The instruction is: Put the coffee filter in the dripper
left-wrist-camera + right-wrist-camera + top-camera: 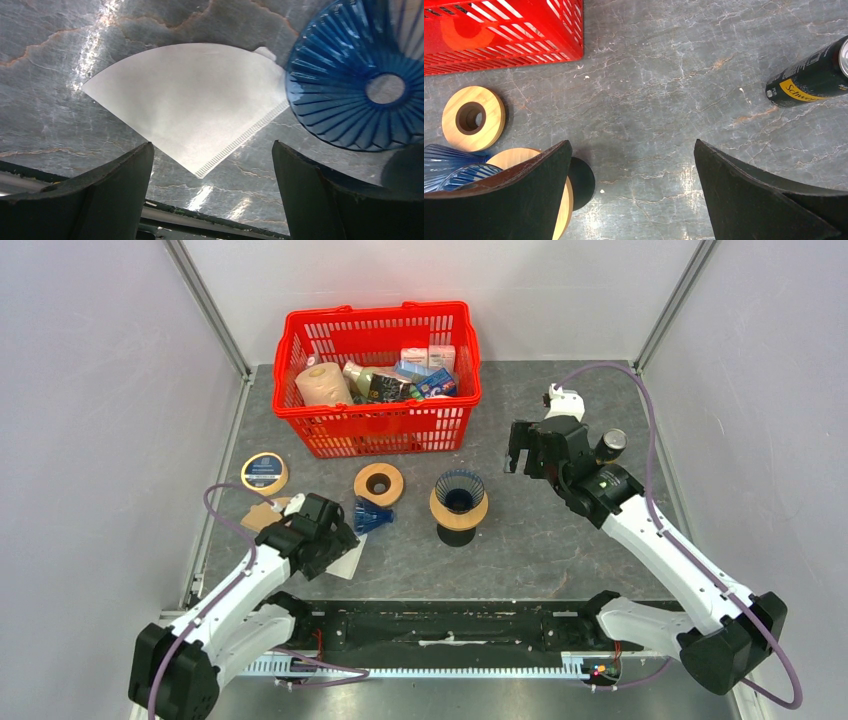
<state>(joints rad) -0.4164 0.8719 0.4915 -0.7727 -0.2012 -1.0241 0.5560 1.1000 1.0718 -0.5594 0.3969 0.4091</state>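
1 coffee filter (190, 100) lies flat on table (560, 540) under L gripper (211, 145), its edge just beside 1 loose blue cone (360, 75). L jaws wide apart, nothing held. 1 dripper (459, 508) stands upright mid-table, apart from filter. R gripper (631, 142) also spread wide, empty, to dripper's right. Also 1 loose wooden ring (379, 483), 1 brown filter (262, 515), 1 can (809, 77), 1 red basket (380, 430).

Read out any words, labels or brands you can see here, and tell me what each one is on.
"Schwe", rest out of sight: yellow label on the dark can.
Label on the round tin: too small to read.
Print on the packages in the red basket: too blurred to read.
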